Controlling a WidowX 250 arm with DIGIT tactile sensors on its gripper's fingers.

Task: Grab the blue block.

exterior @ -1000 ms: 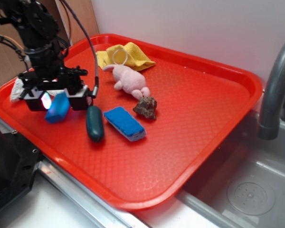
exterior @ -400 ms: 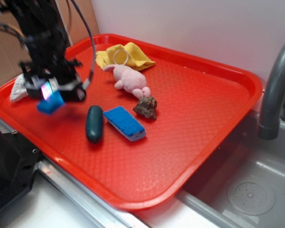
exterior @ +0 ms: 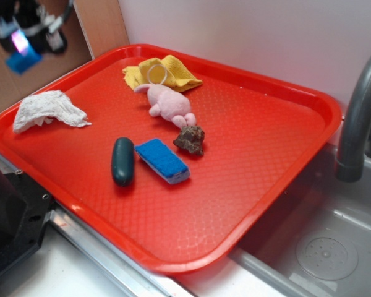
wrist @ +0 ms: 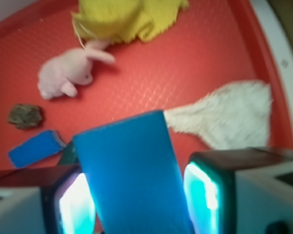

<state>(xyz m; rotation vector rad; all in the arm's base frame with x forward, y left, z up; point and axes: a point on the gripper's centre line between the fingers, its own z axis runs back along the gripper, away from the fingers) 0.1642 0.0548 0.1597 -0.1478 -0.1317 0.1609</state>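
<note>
Well above the tray's far-left corner: gripper clamped on the block, apparently, though blurred in the exterior view. Could slip, if the pads' hold is shallow. Seen from the wrist: block between lit fingers, over the rag.

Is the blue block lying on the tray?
No, the pincer holds the blue block up in the air, off the tray.
</note>
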